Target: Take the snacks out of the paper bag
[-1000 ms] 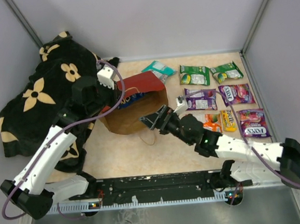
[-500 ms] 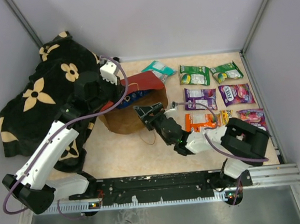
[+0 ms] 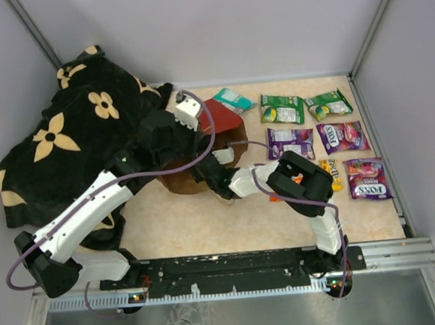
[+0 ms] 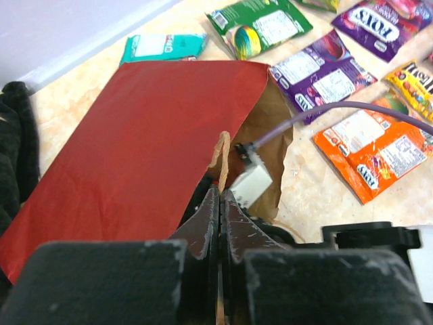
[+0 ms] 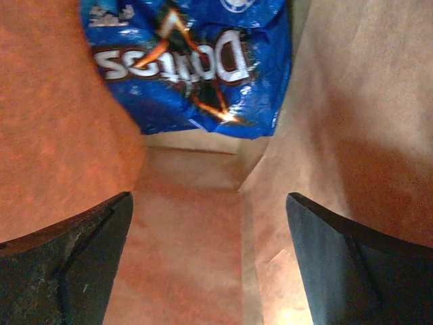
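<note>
Right wrist feed, deep inside the paper bag [image 5: 325, 101]: brown kraft walls left and right, and at the far end the blue Doritos bag [image 5: 196, 68], crumpled, logo upside down. Right gripper [image 5: 208, 198] spread wide, nothing between the fingers, stopped short of the Doritos bag. No sign of the Doritos bag from the top external camera, just the paper bag's red outside and brown inside, lying on its side on the table [image 3: 177, 229] with the right arm plunged into the mouth. Over to the left wrist feed: left gripper [image 4: 220, 203] clamped shut on the thin cord handle [image 4: 222, 152] at the rim, red panel sloping away ahead. Already out on the table beside the mouth: teal packet [image 3: 233, 99], two green packets [image 3: 281, 109], purple packet [image 3: 290, 143], two pink-red packets [image 3: 341, 136], yellow packet [image 3: 330, 175]. Orange packet [image 4: 369, 152] plain from the left wrist, mostly hidden under the right arm from above. Bottom of the bag behind the Doritos bag impossible to make out. Black flowered blanket [image 3: 58, 145] bunched at the bag's left.
</note>
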`<state>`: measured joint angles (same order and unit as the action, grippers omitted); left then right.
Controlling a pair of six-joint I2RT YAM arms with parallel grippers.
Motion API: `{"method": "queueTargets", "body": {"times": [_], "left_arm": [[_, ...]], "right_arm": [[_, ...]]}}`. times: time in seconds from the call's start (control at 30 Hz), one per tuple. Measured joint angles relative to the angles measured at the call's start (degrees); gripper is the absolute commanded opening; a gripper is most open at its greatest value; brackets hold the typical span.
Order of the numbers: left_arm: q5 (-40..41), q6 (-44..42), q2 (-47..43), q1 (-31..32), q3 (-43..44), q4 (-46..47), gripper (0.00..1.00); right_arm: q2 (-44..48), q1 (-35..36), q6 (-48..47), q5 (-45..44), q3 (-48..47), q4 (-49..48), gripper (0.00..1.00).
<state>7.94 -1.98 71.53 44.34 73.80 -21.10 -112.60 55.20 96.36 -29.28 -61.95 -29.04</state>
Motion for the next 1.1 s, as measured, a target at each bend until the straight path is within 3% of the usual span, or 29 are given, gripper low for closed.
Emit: {"method": "queueTargets", "body": {"times": [0.33,0.47,0.6,0.83,1.1], "left_arm": [[0.9,-0.2,2.0,1.9,-0.3,0.9,0.00],[0.9,-0.2,0.1,2.0,-2.7,3.1,0.00],[0.7,-0.3,-1.6,2.0,-5.9,5.2,0.00],[-0.8,-0.7,-2.3,1.3,-8.2,6.7,0.00],[-2.4,-0.6,-2.7,-1.8,-8.9,8.0,0.00]], "right_arm": [[-12.3,-2.3,6.0,3.2,-15.0,13.2,0.92],[-15.5,-3.5,7.7,4.1,-21.4,17.7,0.82],[-18.0,-4.8,8.3,4.9,-22.6,14.3,0.68],[-27.0,-7.7,7.2,7.7,-32.1,8.1,0.56],[-33.1,-8.2,2.5,8.0,-44.4,14.1,0.02]]}}
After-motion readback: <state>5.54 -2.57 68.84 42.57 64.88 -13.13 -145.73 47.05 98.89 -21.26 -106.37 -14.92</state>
